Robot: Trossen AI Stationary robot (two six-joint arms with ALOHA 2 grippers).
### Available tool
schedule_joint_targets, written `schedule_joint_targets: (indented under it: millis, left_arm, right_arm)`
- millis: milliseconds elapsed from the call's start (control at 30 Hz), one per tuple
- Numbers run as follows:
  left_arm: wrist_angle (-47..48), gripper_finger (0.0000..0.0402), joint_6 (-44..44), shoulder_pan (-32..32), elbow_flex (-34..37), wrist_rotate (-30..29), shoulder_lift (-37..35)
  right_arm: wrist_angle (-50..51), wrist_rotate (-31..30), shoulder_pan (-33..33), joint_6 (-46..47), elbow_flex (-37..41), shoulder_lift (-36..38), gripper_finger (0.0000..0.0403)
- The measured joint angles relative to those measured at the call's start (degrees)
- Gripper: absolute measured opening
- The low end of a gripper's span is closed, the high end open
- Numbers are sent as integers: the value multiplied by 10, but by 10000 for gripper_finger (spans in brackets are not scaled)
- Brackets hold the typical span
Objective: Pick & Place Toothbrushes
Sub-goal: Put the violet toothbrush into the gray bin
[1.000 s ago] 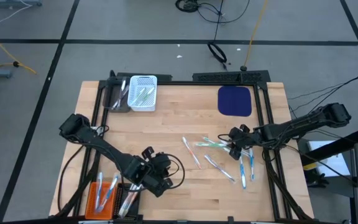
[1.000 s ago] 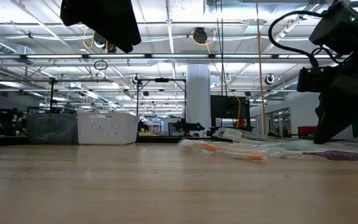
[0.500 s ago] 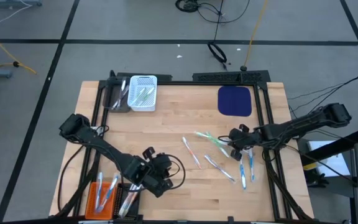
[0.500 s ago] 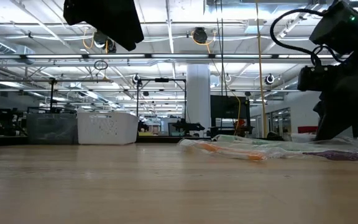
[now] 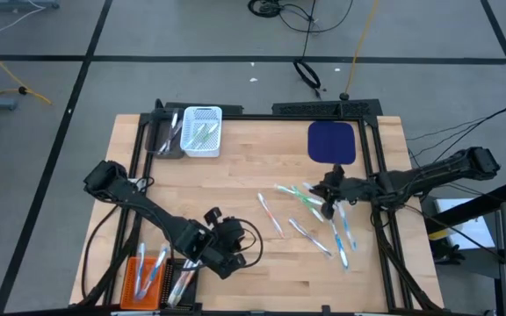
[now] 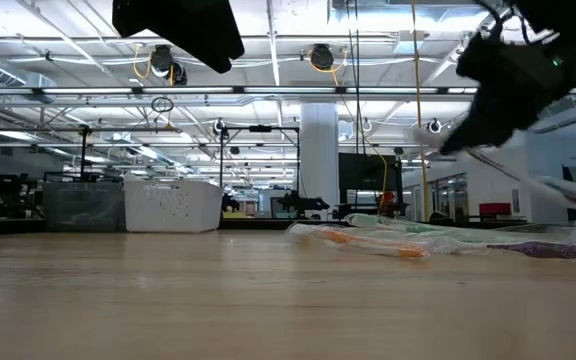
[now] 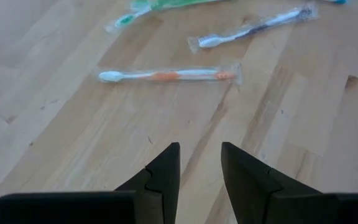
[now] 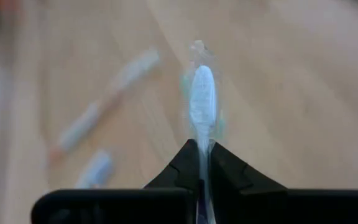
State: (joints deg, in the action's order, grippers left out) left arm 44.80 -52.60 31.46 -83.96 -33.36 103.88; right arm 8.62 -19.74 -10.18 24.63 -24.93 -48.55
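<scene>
Several toothbrushes in clear wrappers lie flat on the wooden table right of centre: an orange-and-white one point(image 5: 271, 213), green ones point(image 5: 299, 195), blue ones point(image 5: 351, 235). My right gripper point(image 5: 328, 204) hangs above them, shut on one pale toothbrush point(image 8: 202, 99). My left gripper point(image 5: 227, 250) stands open over bare wood near the table's front left, nothing between its fingers point(image 7: 201, 163). Ahead of it lies the orange-and-white toothbrush point(image 7: 166, 76). My right gripper pinches the wrapped toothbrush between its two fingers, which lie across it. One short end point(image 8: 202, 118) sticks out past the fingertips. In the low view the longer part point(image 6: 568, 188) trails away from the raised gripper point(image 6: 453, 140), tilted, above the toothbrushes on the table.
A white basket point(image 5: 202, 132) and a dark basket point(image 5: 165, 136), both holding toothbrushes, stand at the far left. An orange basket point(image 5: 148, 276) and a dark one point(image 5: 181, 281) stand at the near left corner. A dark blue mat point(image 5: 332, 142) lies at the far right.
My right gripper has shut on a toothbrush among those right of centre, then risen and gone a little toward the far edge, tipping as it went. The toothbrush has come up with it. The green toothbrushes beside it have slid slightly toward the far edge.
</scene>
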Motion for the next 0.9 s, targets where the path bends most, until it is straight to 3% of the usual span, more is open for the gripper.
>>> schedule_joint_targets:
  millis: [167, 433, 733, 900]
  left_arm:
    - [-9, 118, 6, 0, 0, -29, 0]
    - [-73, 118, 53, 0, 0, -60, 0]
    - [-212, 118, 175, -14, 0, -90, 0]
    - [-320, 118, 269, -29, 0, -86, 0]
  right_arm:
    - [-176, 4, -3, -69, 0, -3, 8]
    - [-342, 4, -49, -154, 0, -36, 8]
    - [-545, 6, -104, -258, 0, -97, 8]
    - [-637, 54, -122, -300, 0, -125, 8]
